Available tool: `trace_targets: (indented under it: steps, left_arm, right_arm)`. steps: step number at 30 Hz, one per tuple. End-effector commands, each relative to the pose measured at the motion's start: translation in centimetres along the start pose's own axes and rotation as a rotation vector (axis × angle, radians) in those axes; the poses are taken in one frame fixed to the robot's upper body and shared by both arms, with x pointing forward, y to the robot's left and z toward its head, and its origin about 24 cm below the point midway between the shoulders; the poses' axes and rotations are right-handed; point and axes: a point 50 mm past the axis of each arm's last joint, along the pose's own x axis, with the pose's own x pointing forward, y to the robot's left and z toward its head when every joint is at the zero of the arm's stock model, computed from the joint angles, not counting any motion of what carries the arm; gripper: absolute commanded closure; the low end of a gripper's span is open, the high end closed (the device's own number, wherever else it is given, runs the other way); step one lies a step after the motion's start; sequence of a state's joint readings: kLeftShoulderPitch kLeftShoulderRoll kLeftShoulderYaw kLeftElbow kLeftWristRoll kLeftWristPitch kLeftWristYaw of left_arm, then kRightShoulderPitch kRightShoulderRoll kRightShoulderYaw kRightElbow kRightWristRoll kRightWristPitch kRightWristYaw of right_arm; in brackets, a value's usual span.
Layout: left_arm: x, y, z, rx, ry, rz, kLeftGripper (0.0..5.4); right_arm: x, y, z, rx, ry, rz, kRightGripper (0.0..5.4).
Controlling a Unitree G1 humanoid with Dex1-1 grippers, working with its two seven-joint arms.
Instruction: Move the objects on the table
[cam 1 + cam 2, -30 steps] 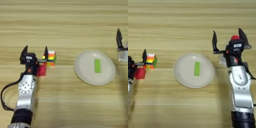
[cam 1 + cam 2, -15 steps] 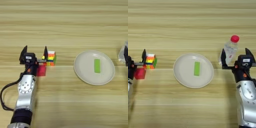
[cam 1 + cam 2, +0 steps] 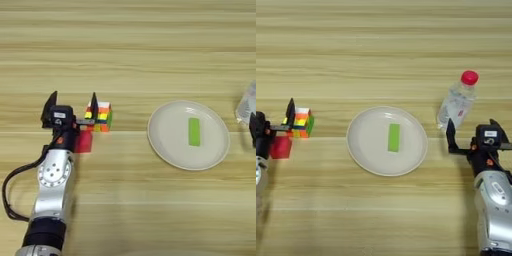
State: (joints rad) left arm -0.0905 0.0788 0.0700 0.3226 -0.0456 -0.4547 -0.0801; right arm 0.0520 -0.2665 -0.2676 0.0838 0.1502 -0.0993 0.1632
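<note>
right gripper drawn back near-side of bottle, fingers spread, apparently empty | left gripper unmoved, wide, puzzle cube at its right finger

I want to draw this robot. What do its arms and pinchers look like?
Each arm is a shiny silver-grey tube with a round joint disc, ending in a black wrist block. The left gripper and right gripper each have two thin, pointed black fingers. A black cable loops beside the left arm, which also has a black cuff low down.
</note>
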Motion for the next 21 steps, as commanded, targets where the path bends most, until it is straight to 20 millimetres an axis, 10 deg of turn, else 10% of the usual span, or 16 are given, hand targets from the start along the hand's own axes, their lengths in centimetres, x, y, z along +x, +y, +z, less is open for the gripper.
trace_targets:
  steps: [1,21]
  left_arm:
    - [-0.1,-0.8,-0.3,-0.011,0.020,-0.024,0.00]
    - [-0.1,-2.8,-1.4,-0.031,0.072,-0.088,0.00]
  right_arm:
    - [0.4,-0.2,0.1,-0.011,-0.012,0.000,0.02]
    - [0.5,0.1,0.1,-0.005,-0.019,0.007,0.02]
